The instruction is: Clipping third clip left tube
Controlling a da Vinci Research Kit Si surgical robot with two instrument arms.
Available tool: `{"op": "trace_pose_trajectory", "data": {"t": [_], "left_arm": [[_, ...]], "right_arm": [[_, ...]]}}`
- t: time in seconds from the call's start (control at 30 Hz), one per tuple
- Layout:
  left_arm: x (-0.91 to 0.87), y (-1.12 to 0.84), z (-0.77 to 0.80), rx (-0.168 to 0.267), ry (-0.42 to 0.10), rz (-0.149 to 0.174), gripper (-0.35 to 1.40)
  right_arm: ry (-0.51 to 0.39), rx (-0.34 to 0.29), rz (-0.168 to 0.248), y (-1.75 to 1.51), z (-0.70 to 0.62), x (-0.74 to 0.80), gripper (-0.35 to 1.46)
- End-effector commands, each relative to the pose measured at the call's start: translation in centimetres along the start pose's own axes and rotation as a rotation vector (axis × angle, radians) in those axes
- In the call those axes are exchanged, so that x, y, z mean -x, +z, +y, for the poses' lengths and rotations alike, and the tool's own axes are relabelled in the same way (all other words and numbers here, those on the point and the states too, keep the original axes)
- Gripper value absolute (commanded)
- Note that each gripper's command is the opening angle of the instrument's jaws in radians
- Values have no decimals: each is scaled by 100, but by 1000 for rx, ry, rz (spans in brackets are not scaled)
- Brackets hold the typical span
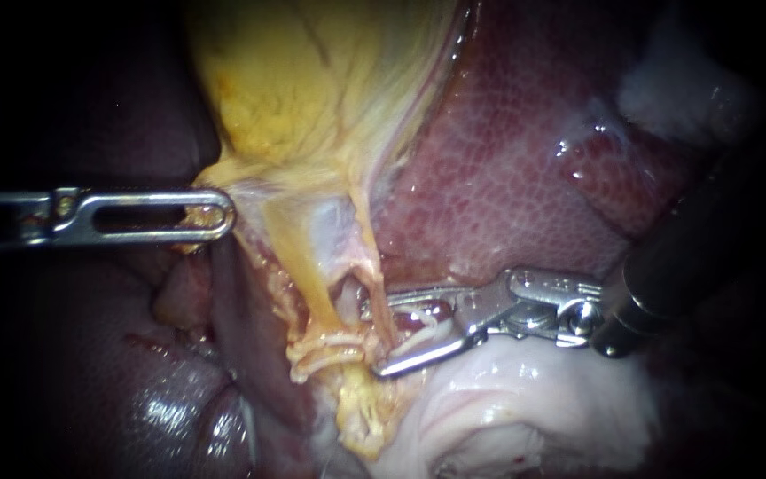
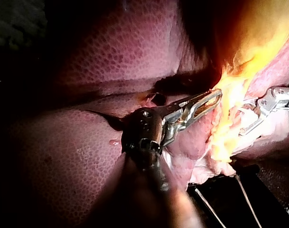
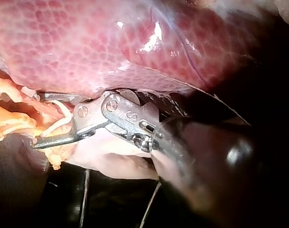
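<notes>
Nearest the lens, on the right: dark shaft of the right instrument, ending in metal jaws held apart, one to each side of a thin reddish tube, a gap showing between them, nothing clamped. Just beside the lower jaw's tip, pale bands across a yellowish stalk; cannot tell whether clips. Above the tube, fanning upward, the yellow gallbladder. Its lower edge gripped from two sides by the closed slotted jaws of the left instrument, coming in level from the left. Behind and to the right, mottled red liver. Under the right instrument's jaws, pale white tissue, glistening.
</notes>
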Motion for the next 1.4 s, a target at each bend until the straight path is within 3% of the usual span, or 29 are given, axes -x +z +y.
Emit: {"op": "trace_pose_trajectory", "data": {"t": [0.03,0.57,0.8,1.13,1.4], "left_arm": [[0,0,0,0,0,0,-35],[0,-1,-1,0,0,0,-35],[0,-2,-1,0,0,0,-35],[-1,-3,-1,0,0,1,-35],[0,-2,-1,0,0,0,-35]], "right_arm": [[0,0,0,0,0,0,60],[-1,-1,0,7,0,0,60],[2,-5,0,-5,-1,-3,60],[35,24,13,-59,-8,-34,60],[43,26,13,-71,-28,-57,60]]}}
